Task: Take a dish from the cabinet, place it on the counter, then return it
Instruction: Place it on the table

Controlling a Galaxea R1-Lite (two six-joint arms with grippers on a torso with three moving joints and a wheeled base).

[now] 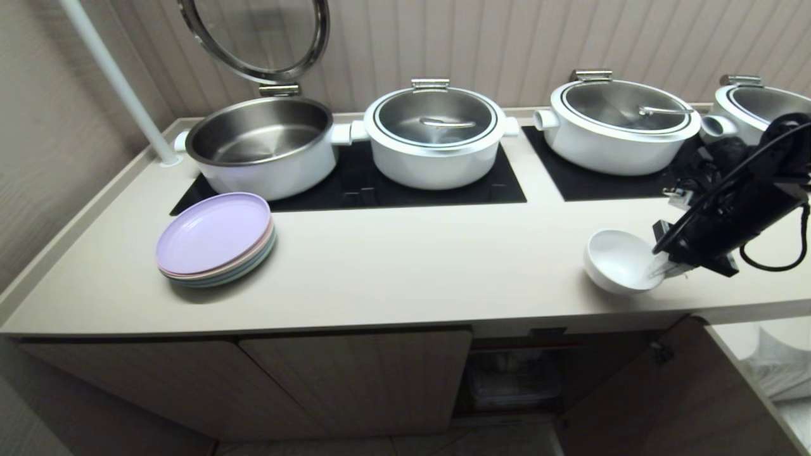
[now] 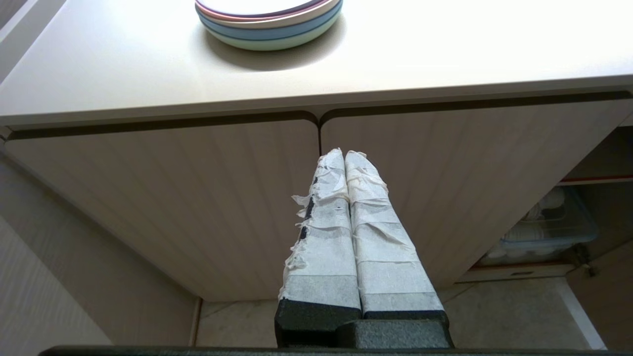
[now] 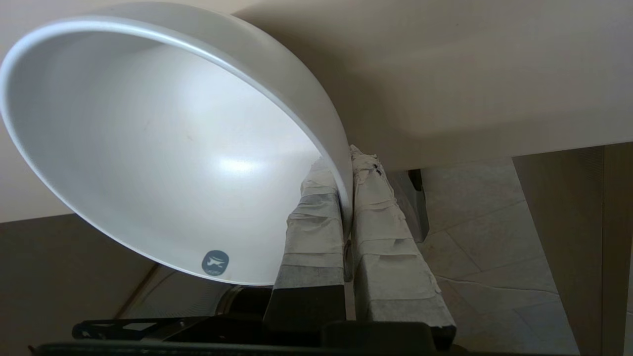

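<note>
- The right gripper (image 1: 662,271) reaches in from about 3 o'clock in the head view, over the front right part of the counter (image 1: 405,266); its taped fingers (image 3: 316,232) pinch the rim of the dish (image 1: 621,259), one finger inside the wall and one outside.
- The dish, a small plain white bowl, is tilted, its mouth turned up and toward 9 o'clock; its underside is at or just above the worktop near the front edge, and whether it touches I cannot tell; a small round blue mark shows inside the bowl near the rim in the right wrist view.
- The cabinet (image 1: 513,373) is below the counter at about 6 o'clock of the dish, with its door (image 1: 665,392) swung open; a red-edged shelf and a clear bin of white crockery (image 2: 539,232) show inside.
- The left gripper (image 2: 345,154) hangs low before the closed fluted doors (image 2: 198,198) to the left of the open cabinet; its taped fingers are pressed together with nothing between them.
- A stack of pastel plates (image 1: 215,239), lilac on top, sits at about 9 o'clock of the dish, well apart from it.
- Four white pots line the back over the black glass panels (image 1: 380,183); the leftmost pot (image 1: 263,145) has its lid (image 1: 260,38) raised; the other three are covered.
</note>
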